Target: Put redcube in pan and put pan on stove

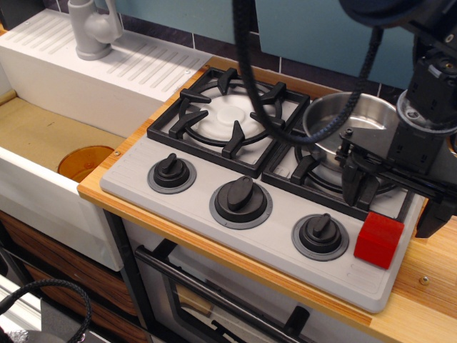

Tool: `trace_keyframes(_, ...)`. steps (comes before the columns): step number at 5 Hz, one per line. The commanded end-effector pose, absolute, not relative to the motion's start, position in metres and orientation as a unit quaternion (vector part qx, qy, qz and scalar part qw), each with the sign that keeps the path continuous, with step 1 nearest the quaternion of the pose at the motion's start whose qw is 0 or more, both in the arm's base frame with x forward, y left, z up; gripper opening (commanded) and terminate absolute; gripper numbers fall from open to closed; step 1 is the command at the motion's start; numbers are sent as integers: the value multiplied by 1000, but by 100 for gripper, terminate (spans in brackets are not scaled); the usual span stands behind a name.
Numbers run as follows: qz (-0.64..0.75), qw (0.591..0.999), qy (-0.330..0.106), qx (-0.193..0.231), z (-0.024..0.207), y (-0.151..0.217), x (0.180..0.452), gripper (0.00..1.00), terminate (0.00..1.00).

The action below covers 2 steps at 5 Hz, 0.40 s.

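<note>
The redcube (378, 240) sits on the grey stove (186, 207) at its front right corner, beside the right knob. The shiny pan (350, 123) rests on the right burner grate, partly hidden by the arm. My gripper (397, 201) hangs just above and behind the redcube. It is open and empty, with one black finger (355, 187) to the left and the other (437, 214) to the right. The fingers are wider apart than the cube and do not touch it.
The left burner grate (227, 118) is bare. Three black knobs (241, 201) line the stove front. A white ridged sink unit with a grey tap (93, 28) stands at left, with an orange bowl (84, 161) below. Black cables (246, 64) hang over the stove.
</note>
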<state>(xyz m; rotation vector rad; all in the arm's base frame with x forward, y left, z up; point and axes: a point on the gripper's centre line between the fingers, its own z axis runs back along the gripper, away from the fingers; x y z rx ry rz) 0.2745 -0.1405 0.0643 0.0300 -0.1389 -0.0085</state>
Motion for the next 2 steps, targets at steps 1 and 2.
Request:
trace_keyframes(1, -7, 995, -96, 4, 55, -139, 286, 100, 0)
trace_keyframes(2, -6, 995, -104, 4, 46, -140, 285, 100, 0)
